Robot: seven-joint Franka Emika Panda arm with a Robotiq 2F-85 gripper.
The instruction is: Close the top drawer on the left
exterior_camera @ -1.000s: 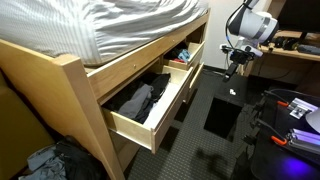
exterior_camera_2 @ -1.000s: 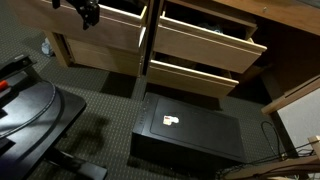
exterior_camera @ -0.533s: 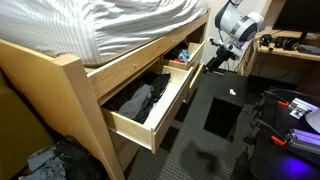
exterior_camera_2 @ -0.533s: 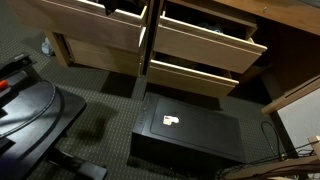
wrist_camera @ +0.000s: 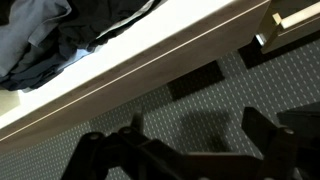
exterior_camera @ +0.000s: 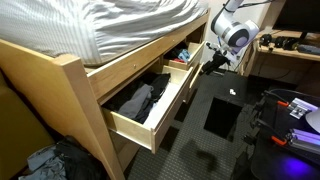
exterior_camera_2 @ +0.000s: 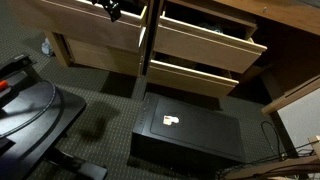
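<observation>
The top left drawer [exterior_camera_2: 95,28] of the wooden bed frame stands pulled out; in an exterior view it is the near drawer with items inside. In the wrist view its pale wood front panel [wrist_camera: 150,55] runs across the frame, with dark and grey clothes [wrist_camera: 60,30] behind it. My gripper [wrist_camera: 195,135] is open and empty, its fingers over the carpet just in front of the panel. It shows beside the drawer [exterior_camera: 211,64] and at the drawer's top edge [exterior_camera_2: 113,9] in both exterior views.
A farther drawer holding other items is also pulled out. Two right-hand drawers [exterior_camera_2: 205,42] stand open. A black box [exterior_camera_2: 190,135] lies on the carpet in front. Dark equipment [exterior_camera_2: 30,110] is at the side.
The arm has swung in toward the bed, bringing my gripper from out over the floor to right in front of the near drawer. The drawers have not moved.
</observation>
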